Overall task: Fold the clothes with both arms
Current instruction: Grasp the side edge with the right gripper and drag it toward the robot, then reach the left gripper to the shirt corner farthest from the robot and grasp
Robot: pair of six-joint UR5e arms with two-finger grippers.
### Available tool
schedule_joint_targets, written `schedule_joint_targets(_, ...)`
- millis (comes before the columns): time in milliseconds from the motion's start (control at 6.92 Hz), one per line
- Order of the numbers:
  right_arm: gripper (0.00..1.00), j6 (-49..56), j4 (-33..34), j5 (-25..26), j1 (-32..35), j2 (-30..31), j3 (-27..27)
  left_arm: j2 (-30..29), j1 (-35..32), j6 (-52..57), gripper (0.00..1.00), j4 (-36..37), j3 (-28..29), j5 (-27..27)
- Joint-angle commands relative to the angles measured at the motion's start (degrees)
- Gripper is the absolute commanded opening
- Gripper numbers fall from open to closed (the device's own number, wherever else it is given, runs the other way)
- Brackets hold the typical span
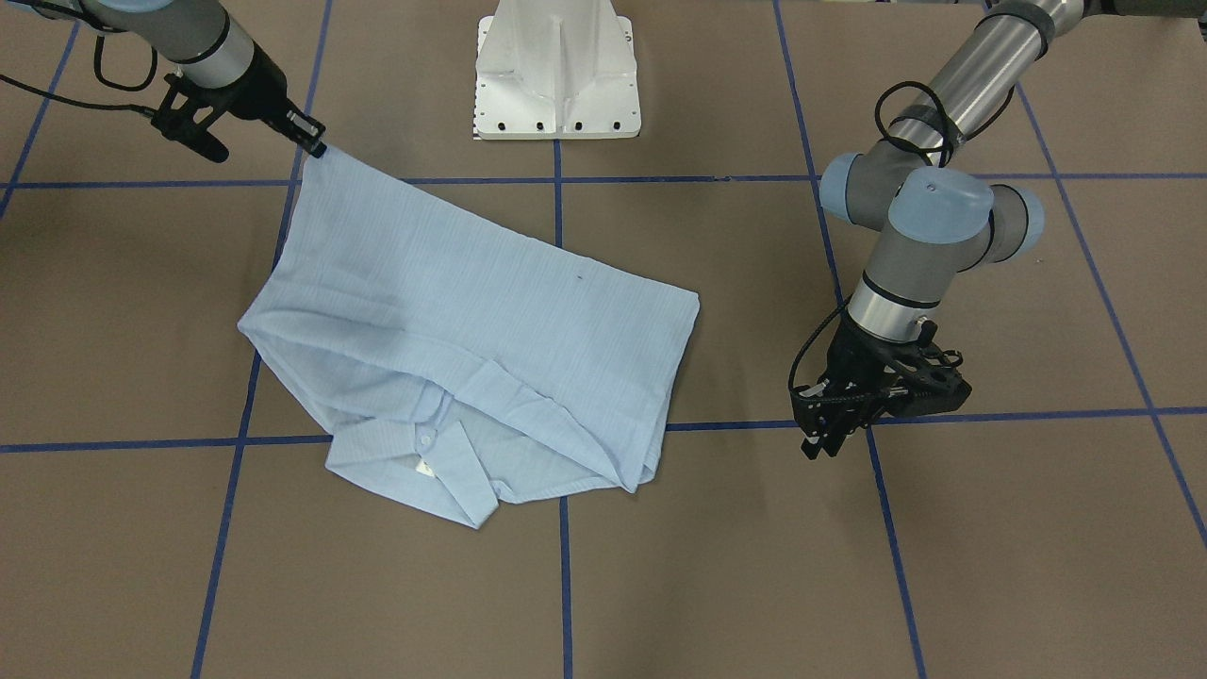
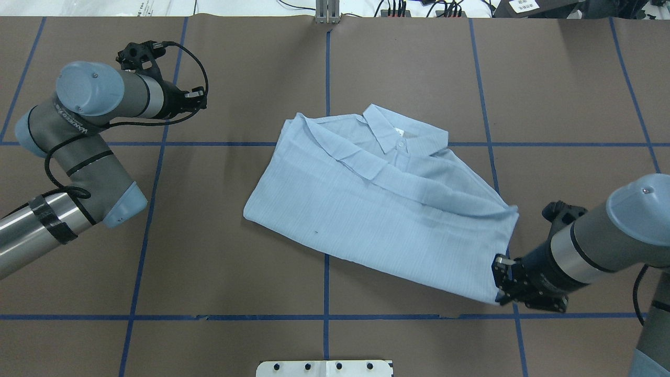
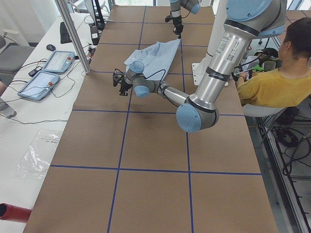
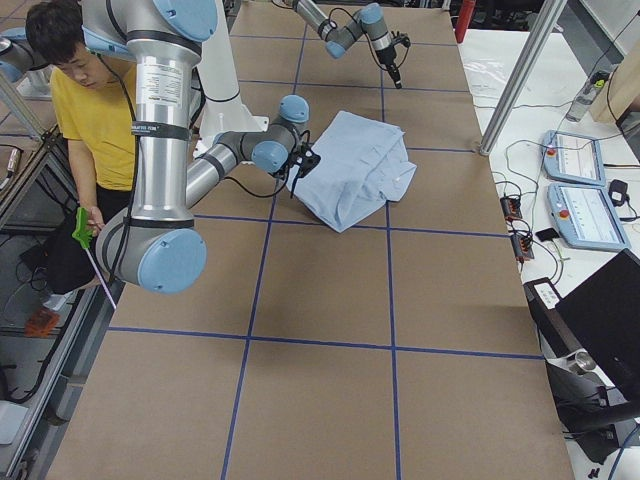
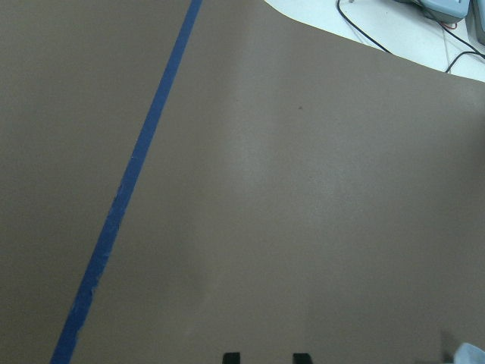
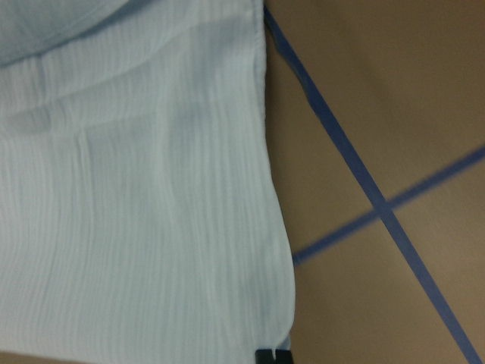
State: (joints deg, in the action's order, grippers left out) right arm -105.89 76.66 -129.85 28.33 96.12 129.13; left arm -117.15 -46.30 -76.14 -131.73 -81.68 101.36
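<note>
While the right gripper (image 1: 316, 144) pinches a corner of the shirt (image 1: 471, 330) on the brown, blue-taped table (image 1: 990, 566), the left gripper (image 1: 820, 443) hangs clear of it. Overhead, the shirt lies folded mid-table. Side views show a seated man (image 3: 272, 82) in yellow and two tablets (image 3: 59, 60). The left wrist camera shows fingertips (image 5: 231, 356) parted, empty.

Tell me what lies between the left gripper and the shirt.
Only bare brown table, crossed by a blue tape line. The front-facing view shows the left gripper standing well apart from the shirt, with nothing in that stretch.
</note>
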Motion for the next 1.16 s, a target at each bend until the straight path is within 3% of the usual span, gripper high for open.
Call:
schedule_joint_targets(0, 0.0, -2.4, 0.7, -11.0, -8.8, 1.3, 2.3, 0.0, 0.0, -0.5, 0.36, 0.1, -1.3, 4.0)
schedule_joint_targets(289, 0.0, -6.2, 0.6, -10.9, -14.4, 1.2, 2.4, 0.6, 0.1, -2.8, 0.37, 8.3, -8.8, 11.2)
schedule_joint_targets(433, 0.0, -6.2, 0.7, -8.5, -16.2, 1.2, 2.3, 1.6, 1.5, -10.5, 0.39, 10.6, -13.4, 15.1)
schedule_joint_targets(722, 0.0, -6.2, 0.6, -6.9, -16.4, 1.2, 2.2, 4.7, 11.4, -23.6, 0.41, 10.8, -19.6, 15.4)
schedule_joint_targets(1011, 0.0, -6.2, 0.7, -5.6, -16.7, 1.3, 2.1, 3.9, 20.4, -31.1, 0.44, 10.7, -20.0, 13.8)
